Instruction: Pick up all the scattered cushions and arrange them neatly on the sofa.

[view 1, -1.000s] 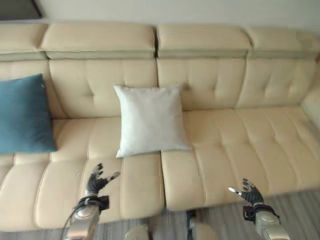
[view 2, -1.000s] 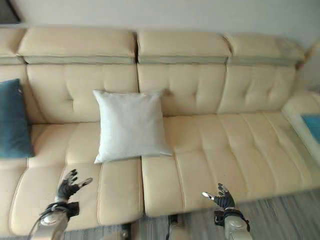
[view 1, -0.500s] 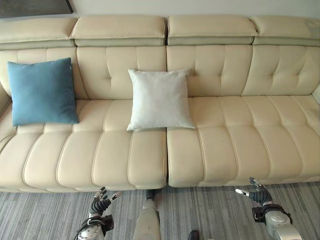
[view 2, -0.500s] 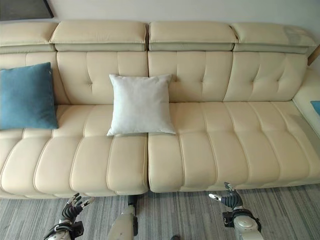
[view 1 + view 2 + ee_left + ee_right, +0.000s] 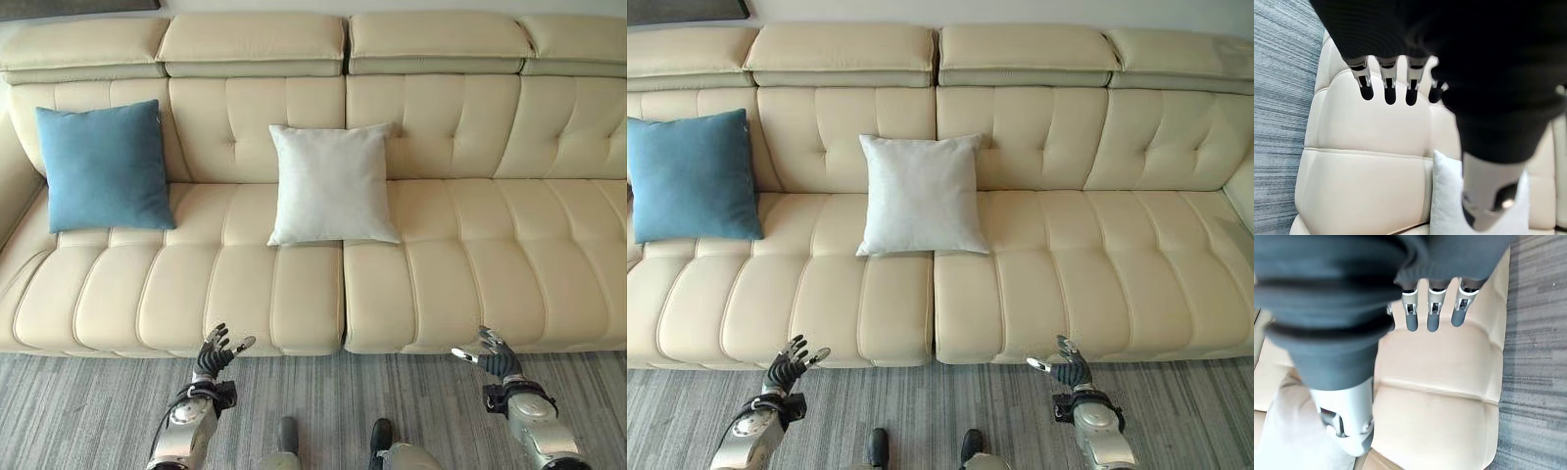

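A white cushion [image 5: 332, 185] leans upright against the backrest in the middle of the cream sofa [image 5: 470, 264]. A blue cushion [image 5: 104, 166] stands upright at the sofa's left end. My left hand [image 5: 214, 355] hovers over the carpet just in front of the seat's front edge, fingers straight and spread, holding nothing. My right hand [image 5: 493, 354] hangs the same way further right, open and empty. In the left wrist view my left hand's fingers [image 5: 1388, 86] point at the seat, with the white cushion [image 5: 1449, 205] past them. The right hand's fingers [image 5: 1432, 313] stretch over a seat panel.
Grey striped carpet [image 5: 88, 411] runs along the sofa's front. The sofa's right half has bare seat room [image 5: 1117, 264]. A sofa arm [image 5: 12, 186] rises at the far left.
The camera has drawn back and shifted, so more carpet shows. Both hands have moved from over the seat to in front of its edge, staying open. The cushions have not moved.
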`<state>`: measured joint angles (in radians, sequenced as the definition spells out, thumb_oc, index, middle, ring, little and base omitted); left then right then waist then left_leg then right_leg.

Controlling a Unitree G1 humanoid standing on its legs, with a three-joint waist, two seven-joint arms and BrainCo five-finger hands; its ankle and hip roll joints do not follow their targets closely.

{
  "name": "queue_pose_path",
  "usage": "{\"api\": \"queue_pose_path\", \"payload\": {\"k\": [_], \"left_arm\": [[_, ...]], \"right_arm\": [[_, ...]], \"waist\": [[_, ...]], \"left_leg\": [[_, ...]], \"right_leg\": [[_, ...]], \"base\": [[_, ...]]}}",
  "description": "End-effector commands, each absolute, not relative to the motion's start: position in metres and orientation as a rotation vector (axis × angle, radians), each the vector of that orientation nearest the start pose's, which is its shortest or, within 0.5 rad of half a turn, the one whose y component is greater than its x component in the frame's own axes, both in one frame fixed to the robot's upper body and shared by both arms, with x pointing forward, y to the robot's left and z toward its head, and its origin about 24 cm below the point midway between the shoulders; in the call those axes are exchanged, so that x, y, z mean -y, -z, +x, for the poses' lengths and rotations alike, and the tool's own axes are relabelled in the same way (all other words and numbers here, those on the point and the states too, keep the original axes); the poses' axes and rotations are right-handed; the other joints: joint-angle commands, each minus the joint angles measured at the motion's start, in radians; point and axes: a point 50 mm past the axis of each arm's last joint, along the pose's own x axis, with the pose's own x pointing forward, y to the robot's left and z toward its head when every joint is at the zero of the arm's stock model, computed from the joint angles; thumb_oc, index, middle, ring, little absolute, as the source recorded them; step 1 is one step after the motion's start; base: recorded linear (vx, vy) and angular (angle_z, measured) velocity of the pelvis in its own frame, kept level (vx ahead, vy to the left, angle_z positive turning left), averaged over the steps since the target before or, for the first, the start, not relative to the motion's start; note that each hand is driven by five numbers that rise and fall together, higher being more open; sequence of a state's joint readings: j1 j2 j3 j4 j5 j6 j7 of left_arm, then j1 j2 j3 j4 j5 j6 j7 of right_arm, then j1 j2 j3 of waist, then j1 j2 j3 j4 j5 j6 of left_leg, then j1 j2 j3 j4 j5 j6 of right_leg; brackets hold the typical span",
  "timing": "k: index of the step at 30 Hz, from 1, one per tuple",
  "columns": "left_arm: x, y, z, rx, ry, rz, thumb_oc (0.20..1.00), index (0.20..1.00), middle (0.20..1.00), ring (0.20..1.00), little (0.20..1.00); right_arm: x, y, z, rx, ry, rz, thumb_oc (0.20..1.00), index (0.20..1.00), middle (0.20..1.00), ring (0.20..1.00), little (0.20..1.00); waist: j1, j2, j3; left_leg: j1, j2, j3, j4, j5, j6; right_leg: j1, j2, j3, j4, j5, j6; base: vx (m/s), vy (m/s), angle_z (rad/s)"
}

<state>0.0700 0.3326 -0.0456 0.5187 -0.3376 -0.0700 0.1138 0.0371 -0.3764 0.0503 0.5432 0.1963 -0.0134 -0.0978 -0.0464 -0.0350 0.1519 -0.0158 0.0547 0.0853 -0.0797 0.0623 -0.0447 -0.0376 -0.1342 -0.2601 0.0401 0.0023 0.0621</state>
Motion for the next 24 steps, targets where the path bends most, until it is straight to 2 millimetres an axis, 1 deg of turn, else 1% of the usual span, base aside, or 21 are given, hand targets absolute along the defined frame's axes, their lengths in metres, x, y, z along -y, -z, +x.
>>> {"api": "queue_pose_path", "payload": {"k": [1,4,7,9,11,13,14,15,17,18,19,20,21,22,23,24], "left_arm": [[-0.258,0.059,0.193,-0.481,-0.243,0.105,1.000,1.000,1.000,1.000,1.000],[-0.258,0.063,0.189,-0.510,-0.235,0.115,1.000,1.000,1.000,1.000,1.000],[-0.257,0.064,0.188,-0.511,-0.228,0.113,1.000,1.000,1.000,1.000,1.000],[-0.257,0.066,0.188,-0.532,-0.210,0.133,1.000,1.000,1.000,1.000,1.000],[-0.257,0.066,0.191,-0.533,-0.202,0.152,1.000,1.000,1.000,1.000,1.000],[-0.256,0.067,0.192,-0.541,-0.182,0.177,1.000,1.000,1.000,1.000,1.000],[-0.256,0.065,0.194,-0.537,-0.169,0.190,1.000,1.000,1.000,1.000,1.000],[-0.256,0.065,0.196,-0.540,-0.155,0.209,1.000,1.000,1.000,1.000,1.000],[-0.256,0.066,0.195,-0.553,-0.127,0.237,1.000,1.000,1.000,1.000,1.000],[-0.255,0.069,0.193,-0.570,-0.118,0.244,1.000,1.000,1.000,1.000,1.000],[-0.255,0.072,0.190,-0.589,-0.118,0.241,1.000,1.000,1.000,1.000,1.000],[-0.254,0.075,0.187,-0.604,-0.115,0.233,1.000,1.000,1.000,1.000,1.000],[-0.254,0.075,0.187,-0.604,-0.115,0.233,1.000,1.000,1.000,1.000,1.000],[-0.253,0.075,0.187,-0.605,-0.113,0.230,1.000,1.000,1.000,1.000,1.000],[-0.249,0.076,0.190,-0.603,-0.095,0.226,1.000,1.000,1.000,1.000,1.000],[-0.247,0.075,0.192,-0.601,-0.088,0.228,1.000,1.000,1.000,1.000,1.000]], "right_arm": [[0.267,0.056,0.206,-0.521,0.212,-0.247,1.000,1.000,1.000,1.000,1.000],[0.263,0.064,0.200,-0.557,0.218,-0.224,1.000,1.000,1.000,1.000,1.000],[0.263,0.067,0.198,-0.569,0.227,-0.210,1.000,1.000,1.000,1.000,1.000],[0.263,0.073,0.191,-0.595,0.257,-0.176,1.000,1.000,1.000,1.000,1.000],[0.263,0.075,0.189,-0.607,0.274,-0.163,1.000,1.000,1.000,1.000,1.000],[0.264,0.075,0.189,-0.608,0.277,-0.164,1.000,1.000,1.000,1.000,1.000],[0.264,0.075,0.188,-0.611,0.280,-0.167,1.000,1.000,1.000,1.000,1.000],[0.265,0.075,0.189,-0.609,0.289,-0.166,1.000,1.000,1.000,1.000,1.000],[0.266,0.073,0.190,-0.595,0.299,-0.153,1.000,1.000,1.000,1.000,1.000],[0.268,0.074,0.190,-0.597,0.308,-0.149,1.000,1.000,1.000,1.000,1.000],[0.270,0.073,0.189,-0.596,0.319,-0.148,1.000,1.000,1.000,1.000,1.000],[0.275,0.074,0.187,-0.606,0.347,-0.153,1.000,1.000,1.000,1.000,1.000],[0.275,0.074,0.187,-0.606,0.348,-0.154,1.000,1.000,1.000,1.000,1.000],[0.277,0.075,0.186,-0.611,0.356,-0.160,1.000,1.000,1.000,1.000,1.000],[0.279,0.075,0.186,-0.615,0.368,-0.169,1.000,1.000,1.000,1.000,1.000],[0.280,0.077,0.182,-0.624,0.378,-0.165,1.000,1.000,1.000,1.000,1.000]], "waist": [[0.002,-0.006,-0.030],[-0.007,-0.008,-0.039],[-0.012,-0.008,-0.039],[-0.030,-0.007,-0.032],[-0.042,-0.005,-0.022],[-0.057,0.000,-0.016],[-0.064,0.003,-0.007],[-0.068,0.008,0.003],[-0.068,0.024,0.014],[-0.067,0.034,0.012],[-0.064,0.034,0.011],[-0.058,0.032,0.007],[-0.056,0.033,0.007],[-0.052,0.031,0.005],[-0.053,0.026,-0.004],[-0.056,0.025,-0.006]], "left_leg": [[-0.010,0.024,0.005,0.017,-0.083,-0.015],[0.011,0.009,0.023,0.016,-0.096,0.000],[0.015,0.002,0.031,0.019,-0.101,0.007],[0.019,-0.009,0.051,0.026,-0.110,0.017],[0.020,-0.020,0.086,0.031,-0.120,0.026],[0.020,-0.023,0.138,0.037,-0.131,0.033],[0.022,-0.021,0.169,0.043,-0.135,0.035],[0.022,-0.013,0.198,0.046,-0.139,0.036],[0.025,0.008,0.261,0.046,-0.139,0.030],[0.042,0.017,0.282,0.041,-0.153,0.022],[0.048,0.026,0.324,0.046,-0.149,0.019],[0.062,0.039,0.392,0.060,-0.149,0.016],[0.062,0.040,0.394,0.061,-0.150,0.015],[0.072,0.046,0.427,0.068,-0.156,0.015],[0.090,0.049,0.468,0.080,-0.168,0.013],[0.094,0.054,0.473,0.087,-0.173,0.007]], "right_leg": [[-0.028,0.017,0.056,0.000,-0.068,0.033],[-0.022,0.005,0.085,-0.006,-0.050,0.048],[-0.022,-0.001,0.098,-0.007,-0.042,0.054],[-0.036,-0.012,0.120,-0.002,-0.023,0.066],[-0.060,-0.024,0.144,-0.002,0.006,0.084],[-0.086,-0.039,0.160,-0.005,0.031,0.100],[-0.104,-0.048,0.158,0.008,0.038,0.103],[-0.119,-0.060,0.135,0.026,0.039,0.104],[-0.116,-0.103,0.003,0.070,0.025,0.088],[-0.104,-0.114,-0.051,0.093,0.001,0.093],[-0.102,-0.127,-0.116,0.108,-0.003,0.088],[-0.100,-0.144,-0.227,0.117,0.003,0.082],[-0.100,-0.142,-0.225,0.116,0.003,0.081],[-0.100,-0.154,-0.288,0.120,0.010,0.080],[-0.097,-0.166,-0.364,0.109,0.018,0.079],[-0.096,-0.163,-0.369,0.099,0.016,0.074]], "base": [[-0.03,0.094,-0.22],[-0.04,0.106,-0.29],[-0.05,0.083,-0.33],[-0.11,0.094,-0.22],[-0.15,0.088,-0.42],[-0.13,0.083,-0.97],[-0.14,0.029,-1.13],[-0.17,-0.003,-1.08],[-0.12,0.002,-1.26],[-0.04,0.000,-1.49],[-0.01,-0.072,-1.45],[-0.04,-0.079,-1.54],[-0.01,-0.096,-1.87],[0.07,-0.149,-2.02],[0.12,-0.208,-1.56],[0.23,-0.353,-1.43]]}}
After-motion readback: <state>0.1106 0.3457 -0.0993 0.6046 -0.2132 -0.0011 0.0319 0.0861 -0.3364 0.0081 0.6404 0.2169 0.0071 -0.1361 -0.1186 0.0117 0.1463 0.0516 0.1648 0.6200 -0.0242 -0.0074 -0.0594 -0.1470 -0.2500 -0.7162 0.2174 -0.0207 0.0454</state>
